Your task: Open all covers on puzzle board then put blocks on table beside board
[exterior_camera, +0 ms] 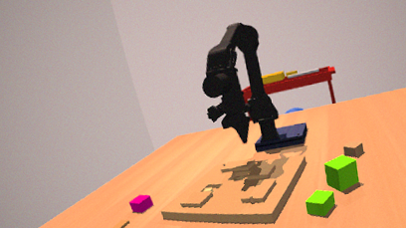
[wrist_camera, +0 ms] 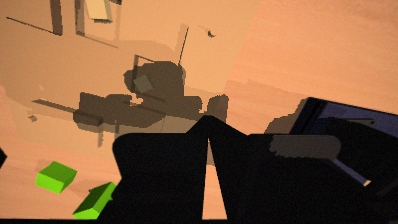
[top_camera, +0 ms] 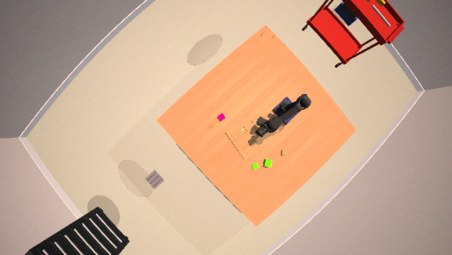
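The gripper (top_camera: 259, 134) (exterior_camera: 244, 141) (wrist_camera: 207, 120) is squeezed shut with nothing in it, above the board (exterior_camera: 221, 217) (wrist_camera: 30, 60), low in the middle of the outside picture. To open a cover, touch its edge softly and push along its track, not down.

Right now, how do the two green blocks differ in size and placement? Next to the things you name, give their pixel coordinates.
The large green block (top_camera: 267, 163) (exterior_camera: 342, 174) is clearly bigger than the small green block (top_camera: 255, 166) (exterior_camera: 320, 203). In the exterior view the large green block sits farther back, nearer the brown block (top_camera: 283, 153) (exterior_camera: 353, 150), while the small green block sits closer to the camera. Both are bright green and rest on the table, off the board.
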Controlling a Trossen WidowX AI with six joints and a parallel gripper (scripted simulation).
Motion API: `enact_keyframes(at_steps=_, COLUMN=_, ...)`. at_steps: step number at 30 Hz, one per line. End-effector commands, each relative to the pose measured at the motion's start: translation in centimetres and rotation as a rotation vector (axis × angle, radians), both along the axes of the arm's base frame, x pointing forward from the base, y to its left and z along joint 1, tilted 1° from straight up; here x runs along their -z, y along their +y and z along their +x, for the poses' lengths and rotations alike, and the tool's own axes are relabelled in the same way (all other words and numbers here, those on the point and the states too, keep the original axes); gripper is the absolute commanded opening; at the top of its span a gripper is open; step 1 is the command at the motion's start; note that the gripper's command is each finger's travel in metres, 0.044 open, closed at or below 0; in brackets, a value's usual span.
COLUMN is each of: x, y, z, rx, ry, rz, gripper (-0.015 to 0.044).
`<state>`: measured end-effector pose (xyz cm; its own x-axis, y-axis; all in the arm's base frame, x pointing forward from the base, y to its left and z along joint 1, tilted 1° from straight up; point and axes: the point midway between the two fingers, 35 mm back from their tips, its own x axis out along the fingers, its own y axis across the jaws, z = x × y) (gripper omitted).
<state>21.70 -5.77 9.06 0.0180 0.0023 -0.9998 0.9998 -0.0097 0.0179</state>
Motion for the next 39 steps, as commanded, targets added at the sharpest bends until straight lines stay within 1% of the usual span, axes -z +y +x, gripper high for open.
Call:
enact_keyframes(at_steps=1, x=0.48, y=0.18, z=-1.55, rx=0.307, ry=0.023, rz=0.011, gripper=0.0)
enact_keyframes(at_steps=39, x=0.82, y=0.18, z=-1.51, rx=0.307, ry=0.023, rz=0.011, gripper=0.0)
